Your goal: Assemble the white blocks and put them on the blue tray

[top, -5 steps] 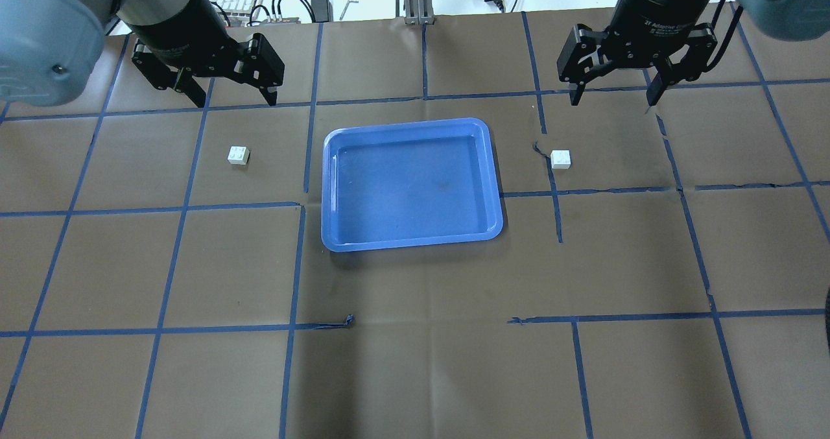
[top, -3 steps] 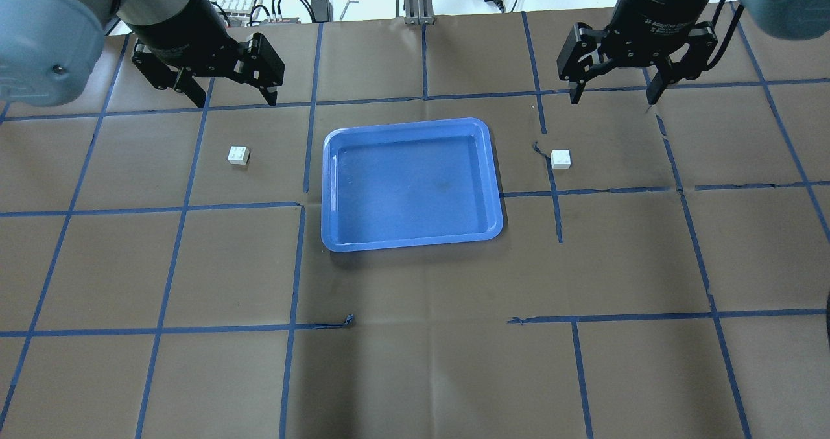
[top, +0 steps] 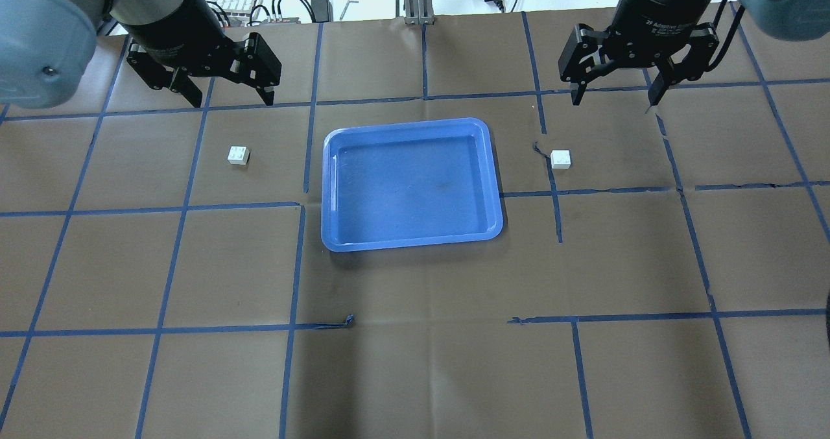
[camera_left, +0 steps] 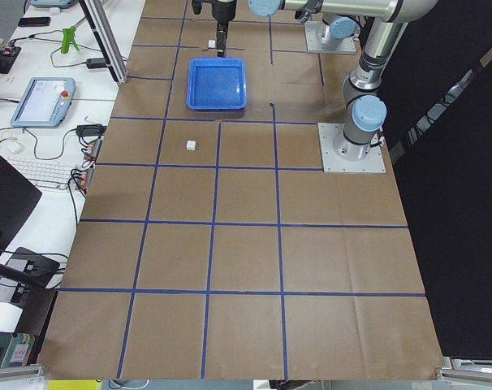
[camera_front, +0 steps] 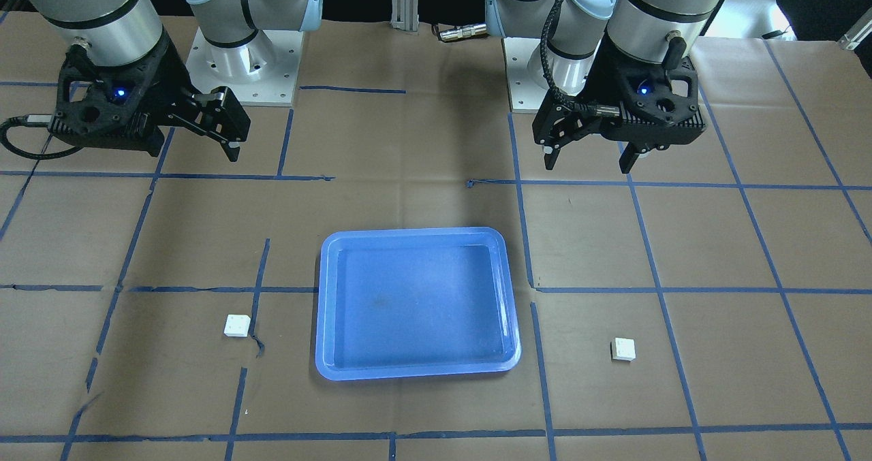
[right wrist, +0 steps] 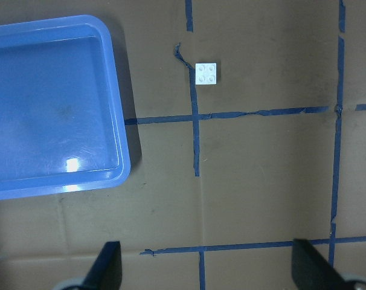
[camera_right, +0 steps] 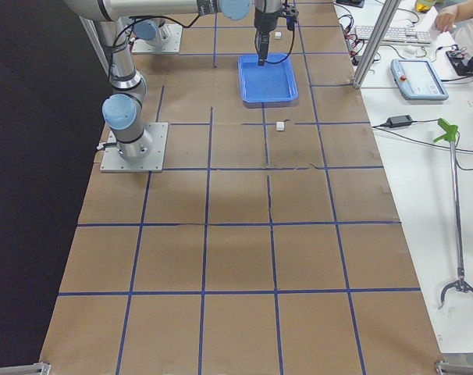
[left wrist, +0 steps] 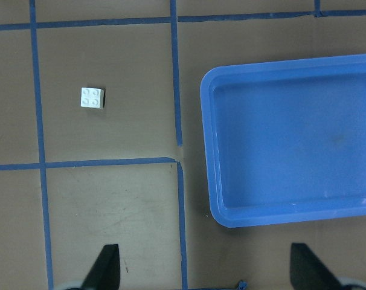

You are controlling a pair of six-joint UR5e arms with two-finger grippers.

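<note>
Both hands hang wide open, holding nothing. The left hand (top: 231, 99) is up behind one small white square studded plastic brick (top: 238, 155) and the right hand (top: 613, 100) behind the other brick (top: 560, 159). The bricks lie on the brown-papered counter (top: 415, 361), one either side of the empty rectangular blue plastic tray (top: 408, 124). I'd square the fingers to a brick's flat sides before dropping down. The wrist cameras show four studs facing up, which the overhead view barely shows.
</note>
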